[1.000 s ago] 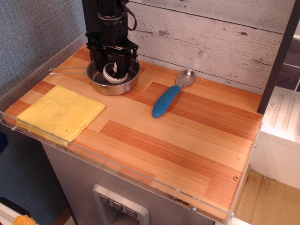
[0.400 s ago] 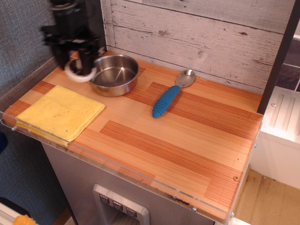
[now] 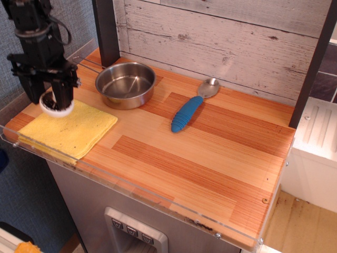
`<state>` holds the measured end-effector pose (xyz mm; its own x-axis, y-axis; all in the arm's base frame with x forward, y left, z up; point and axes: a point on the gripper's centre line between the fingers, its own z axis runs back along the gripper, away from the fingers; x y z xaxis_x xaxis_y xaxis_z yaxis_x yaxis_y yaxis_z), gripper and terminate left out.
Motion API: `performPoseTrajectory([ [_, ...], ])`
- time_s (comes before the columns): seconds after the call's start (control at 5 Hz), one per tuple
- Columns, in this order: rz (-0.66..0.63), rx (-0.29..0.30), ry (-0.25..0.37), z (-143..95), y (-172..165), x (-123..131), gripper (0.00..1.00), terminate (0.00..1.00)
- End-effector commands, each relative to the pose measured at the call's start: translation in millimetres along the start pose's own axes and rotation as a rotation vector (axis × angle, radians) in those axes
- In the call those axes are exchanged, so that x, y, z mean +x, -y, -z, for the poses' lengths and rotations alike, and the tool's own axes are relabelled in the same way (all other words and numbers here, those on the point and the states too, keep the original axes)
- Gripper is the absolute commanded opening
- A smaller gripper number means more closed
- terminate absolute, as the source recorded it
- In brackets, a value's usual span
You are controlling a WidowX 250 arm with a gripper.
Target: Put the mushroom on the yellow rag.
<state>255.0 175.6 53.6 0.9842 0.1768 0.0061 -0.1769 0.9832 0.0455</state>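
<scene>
At the far left, the black robot gripper (image 3: 54,99) points downward over the rear left part of the square yellow folded rag (image 3: 68,127), its dark fingers (image 3: 64,89) closed on the small white-capped toy mushroom (image 3: 56,107). The mushroom sits between the fingers at the rag's back edge, its pale cap low against the cloth; whether it touches the cloth cannot be told. The rag lies flat at the front left corner of the striped wooden tabletop (image 3: 210,158), a few dark specks on it. To the right and further back stands the round steel bowl (image 3: 125,84), apart from the rag. Further right lies the spoon with a ribbed blue handle and metal scoop (image 3: 191,107), slanted, its scoop toward the whitewashed plank wall (image 3: 231,37).
</scene>
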Motion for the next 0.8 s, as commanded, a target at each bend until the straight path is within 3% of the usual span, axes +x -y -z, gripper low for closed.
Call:
performPoseTrajectory([
  [0.0, 0.038, 0.046, 0.028, -9, 3, -2, 0.00, 0.00],
  [0.2, 0.056, 0.052, 0.026, -9, 8, -2, 1.00, 0.00],
  [0.4, 0.075, 0.058, 0.034, -14, 11, -2, 1.00, 0.00],
  [0.6, 0.077, 0.055, 0.073, -34, 13, -2, 1.00, 0.00],
])
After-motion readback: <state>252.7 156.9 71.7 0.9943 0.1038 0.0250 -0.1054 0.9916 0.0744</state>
